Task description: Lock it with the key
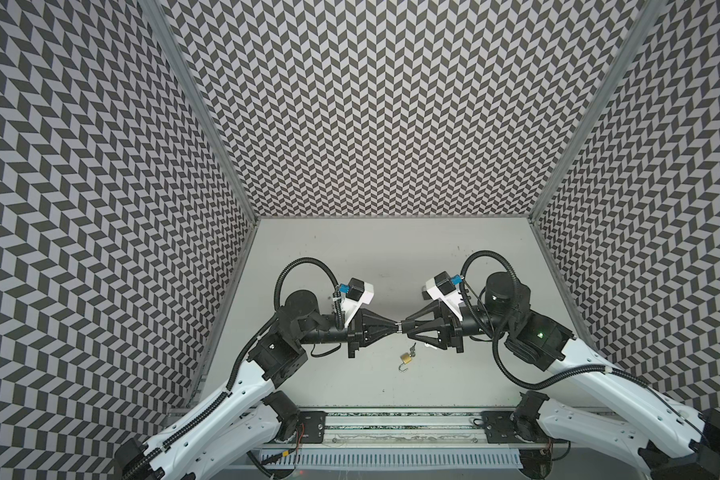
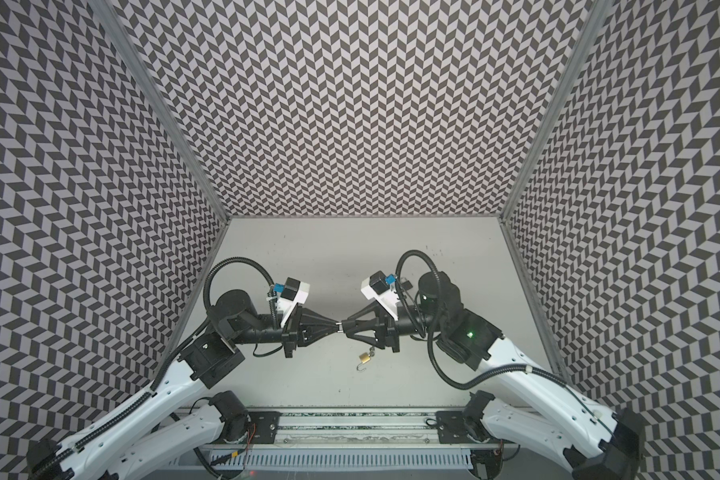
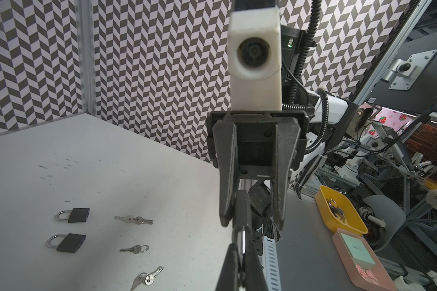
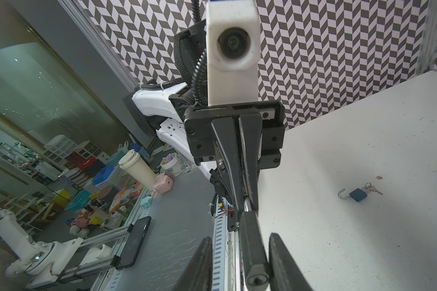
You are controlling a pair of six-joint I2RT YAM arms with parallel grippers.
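Observation:
In both top views my two grippers meet tip to tip above the middle of the table. My left gripper (image 1: pixel 395 326) (image 3: pixel 241 248) is shut on the silver shackle (image 3: pixel 242 238) of a black padlock (image 4: pixel 252 244) held in the air. The padlock's body reaches in between the fingers of my right gripper (image 1: pixel 405 327) (image 4: pixel 240 236). It lies against one finger (image 4: pixel 285 262), and a gap shows to the other finger (image 4: pixel 199 264). Its keyhole (image 4: pixel 256 279) faces the right wrist camera. Keys (image 1: pixel 412 348) lie on the table beside a brass padlock (image 1: pixel 406 357).
The brass padlock's shackle is open. The left wrist view shows two black padlocks (image 3: pixel 73 215) (image 3: pixel 67 242) and three sets of keys (image 3: pixel 134 220) on the table, plus a yellow tray (image 3: pixel 338 214) off it. A blue open padlock (image 4: pixel 356 195) appears in the right wrist view. Patterned walls enclose three sides.

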